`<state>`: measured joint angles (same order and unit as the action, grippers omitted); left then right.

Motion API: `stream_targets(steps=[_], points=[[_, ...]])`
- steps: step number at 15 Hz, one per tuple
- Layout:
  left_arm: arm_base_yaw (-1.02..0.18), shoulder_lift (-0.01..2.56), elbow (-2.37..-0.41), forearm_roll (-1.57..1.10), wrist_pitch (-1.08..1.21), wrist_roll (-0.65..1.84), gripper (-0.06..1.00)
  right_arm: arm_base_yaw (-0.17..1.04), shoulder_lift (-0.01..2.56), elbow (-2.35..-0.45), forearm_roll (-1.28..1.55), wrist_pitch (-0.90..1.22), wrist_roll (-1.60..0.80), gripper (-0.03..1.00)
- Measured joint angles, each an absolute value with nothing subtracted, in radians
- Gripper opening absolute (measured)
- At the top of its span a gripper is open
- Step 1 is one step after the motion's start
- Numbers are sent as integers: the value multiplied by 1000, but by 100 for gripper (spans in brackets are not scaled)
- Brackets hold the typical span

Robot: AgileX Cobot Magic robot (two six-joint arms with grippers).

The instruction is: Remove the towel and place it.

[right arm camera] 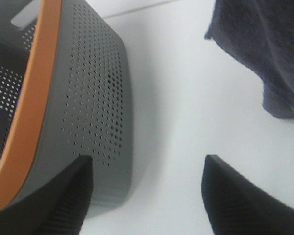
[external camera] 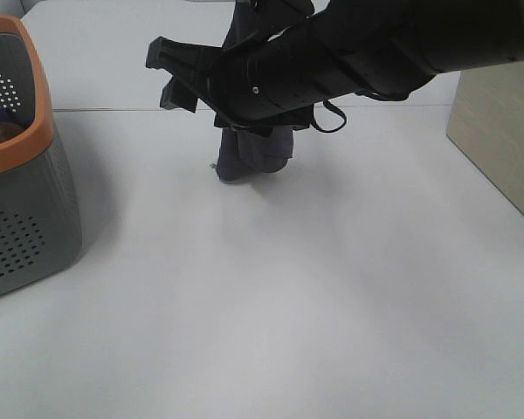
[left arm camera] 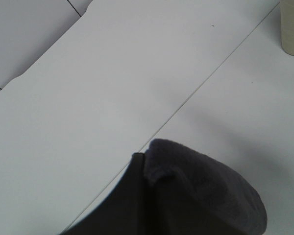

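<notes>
The towel (external camera: 253, 153), dark charcoal-purple, hangs bunched in a vertical column at the back middle, and its lower end is above the white table (external camera: 288, 305). Its middle is hidden behind my right arm. In the left wrist view the cloth (left arm camera: 210, 196) sits pressed against a dark finger (left arm camera: 130, 200) of my left gripper (left arm camera: 145, 169), which is shut on it. My right gripper (external camera: 160, 77) is open and empty. It hovers left of the towel and points toward the grey basket (external camera: 26, 209). The right wrist view shows its gripper (right arm camera: 147, 164) with both fingertips apart, the basket (right arm camera: 98, 98) and the towel (right arm camera: 264, 54).
The grey perforated basket has an orange rim (external camera: 35, 78) and stands at the left table edge, with something brownish inside. A beige box (external camera: 498, 131) stands at the right and also shows in the left wrist view (left arm camera: 291, 27). A seam (external camera: 113, 110) crosses the table at the back.
</notes>
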<state>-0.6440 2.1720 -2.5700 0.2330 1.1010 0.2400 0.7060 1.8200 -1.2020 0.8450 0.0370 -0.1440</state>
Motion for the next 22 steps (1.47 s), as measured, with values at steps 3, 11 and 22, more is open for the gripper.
stream_targets(steps=[3, 11, 22], points=[[-643, 2172, -2570, 224, 1099, 240, 0, 733, 1853, -1202, 855, -202, -144, 57], [-643, 2176, -2570, 215, 1107, 240, 0, 721, 1956, -1231, 912, -430, -148, 57], [-643, 2211, -2570, 217, 1156, 240, 0, 617, 1972, -1231, 1155, -408, -280, 57]])
